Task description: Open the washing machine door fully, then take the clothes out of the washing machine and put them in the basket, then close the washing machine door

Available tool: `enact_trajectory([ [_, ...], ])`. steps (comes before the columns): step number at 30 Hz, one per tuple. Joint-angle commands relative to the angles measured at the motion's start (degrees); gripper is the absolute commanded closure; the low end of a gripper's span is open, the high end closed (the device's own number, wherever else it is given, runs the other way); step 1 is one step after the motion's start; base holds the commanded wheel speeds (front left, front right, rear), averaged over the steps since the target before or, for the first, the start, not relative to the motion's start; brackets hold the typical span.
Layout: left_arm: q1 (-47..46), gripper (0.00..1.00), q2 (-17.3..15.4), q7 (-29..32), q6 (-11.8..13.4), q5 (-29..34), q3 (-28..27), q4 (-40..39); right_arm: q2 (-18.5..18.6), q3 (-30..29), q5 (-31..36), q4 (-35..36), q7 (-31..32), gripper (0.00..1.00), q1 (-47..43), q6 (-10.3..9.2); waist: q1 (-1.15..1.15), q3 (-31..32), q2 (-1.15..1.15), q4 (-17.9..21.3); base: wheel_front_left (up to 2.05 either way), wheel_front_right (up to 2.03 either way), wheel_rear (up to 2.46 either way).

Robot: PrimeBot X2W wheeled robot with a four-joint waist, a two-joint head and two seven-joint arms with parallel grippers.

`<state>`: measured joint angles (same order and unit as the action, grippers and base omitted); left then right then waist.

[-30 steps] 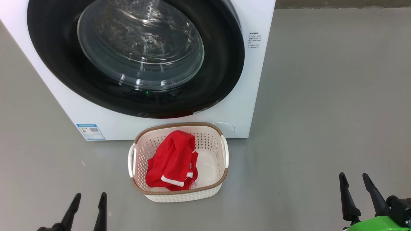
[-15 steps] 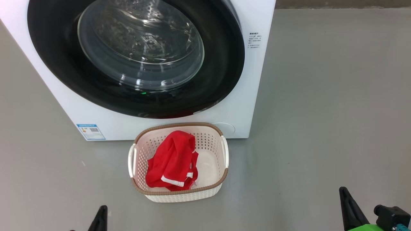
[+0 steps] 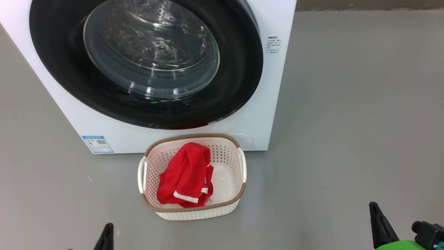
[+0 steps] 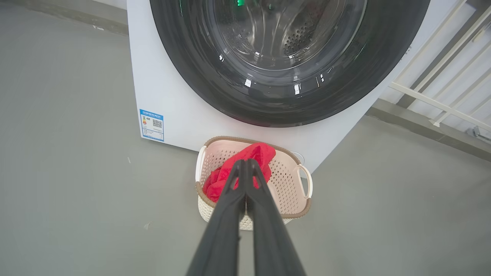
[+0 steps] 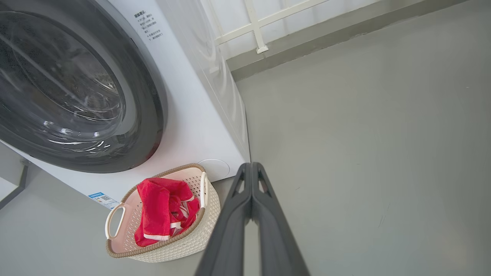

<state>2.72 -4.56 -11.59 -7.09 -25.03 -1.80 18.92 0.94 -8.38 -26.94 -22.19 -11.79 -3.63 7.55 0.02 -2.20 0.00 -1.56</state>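
Note:
The white washing machine (image 3: 263,104) stands ahead with its black-rimmed round door (image 3: 236,69) flat against its front, glass window bulging. On the floor before it sits the cream basket (image 3: 194,211), and red clothes (image 3: 184,173) with white trim lie inside. My left gripper (image 4: 245,163) is shut with nothing held, low at the left, short of the basket. My right gripper (image 5: 251,165) is shut and empty too, over bare floor to the right of the basket. In the head view the tips of the left gripper (image 3: 107,229) and right gripper (image 3: 374,210) show at the bottom edge.
Grey floor (image 3: 347,139) spreads all around the machine and basket. A white railing (image 4: 441,96) and a low kerb run behind the machine. A blue label sticker (image 3: 97,143) marks the machine's lower left front.
Both grippers went from open to shut and dropped lower in the head view. The basket, clothes and door have stayed put.

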Motion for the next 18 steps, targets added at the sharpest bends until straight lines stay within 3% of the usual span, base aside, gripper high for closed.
enact_trajectory([
  [1, -1.41, 1.00, -0.48, 0.55, -0.06, -2.11, -0.83, -1.57, 0.78, 0.18, -2.52, 1.70, 0.37, 1.00, 1.44, -0.01, -0.01, 0.04, 0.00, 0.03, 0.00, 0.00, 0.00],
  [18, -2.54, 1.00, -0.15, 3.18, -0.11, -11.86, -1.41, -2.06, 0.95, 0.44, -11.93, 2.67, 3.05, 1.00, 2.70, -0.02, -0.01, 0.34, 0.00, 0.26, 0.00, 0.00, 0.00],
])
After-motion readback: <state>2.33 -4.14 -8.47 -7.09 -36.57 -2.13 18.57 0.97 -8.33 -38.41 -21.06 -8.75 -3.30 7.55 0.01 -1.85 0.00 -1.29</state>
